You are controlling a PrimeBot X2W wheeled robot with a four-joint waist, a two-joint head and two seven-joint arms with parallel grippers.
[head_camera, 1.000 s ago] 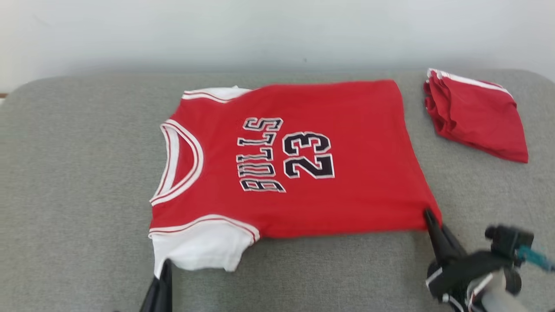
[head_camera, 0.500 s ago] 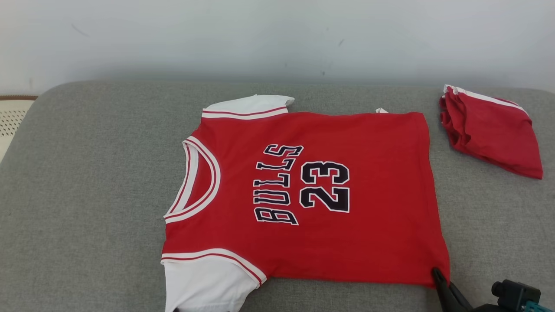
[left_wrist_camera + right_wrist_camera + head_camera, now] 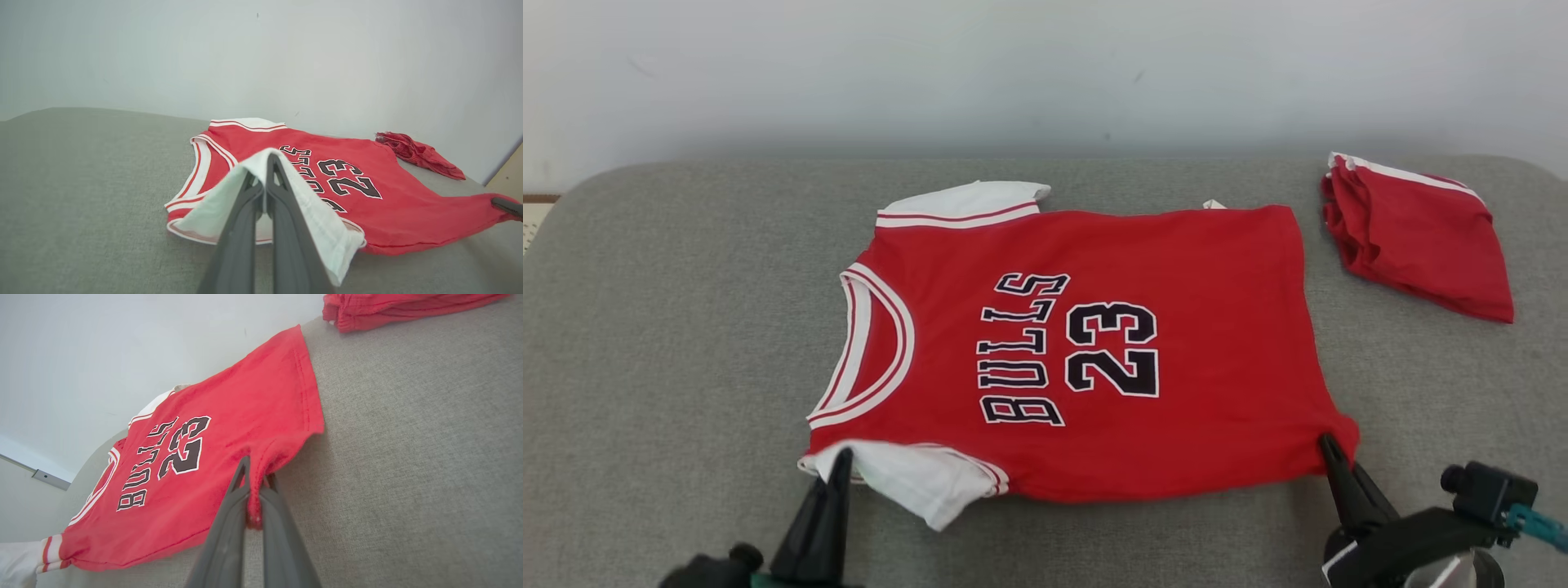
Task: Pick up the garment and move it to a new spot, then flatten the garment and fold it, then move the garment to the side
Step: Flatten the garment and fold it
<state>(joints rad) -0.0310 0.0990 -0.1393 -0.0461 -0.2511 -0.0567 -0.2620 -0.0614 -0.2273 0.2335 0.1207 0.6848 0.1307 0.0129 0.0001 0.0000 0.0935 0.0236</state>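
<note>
Now grips the red jersey (image 3: 1217, 327) at two near points. Holds the white near sleeve (image 3: 923, 486) clenched in the left tool (image 3: 841, 455), lifted off the grey padded surface (image 3: 670, 327) and curling toward the chest print; a second ago lay flat with that tool at its edge. Keeps the near hem corner pinched in the shut right tool (image 3: 1327, 443), puckering the cloth, as before. Otherwise lies spread face up in the middle of the surface, far sleeve out flat, well apart from a folded red garment (image 3: 1421, 245) at the far right. Suggests flattening finished and the first fold beginning; calls for carrying both near corners across together.
</note>
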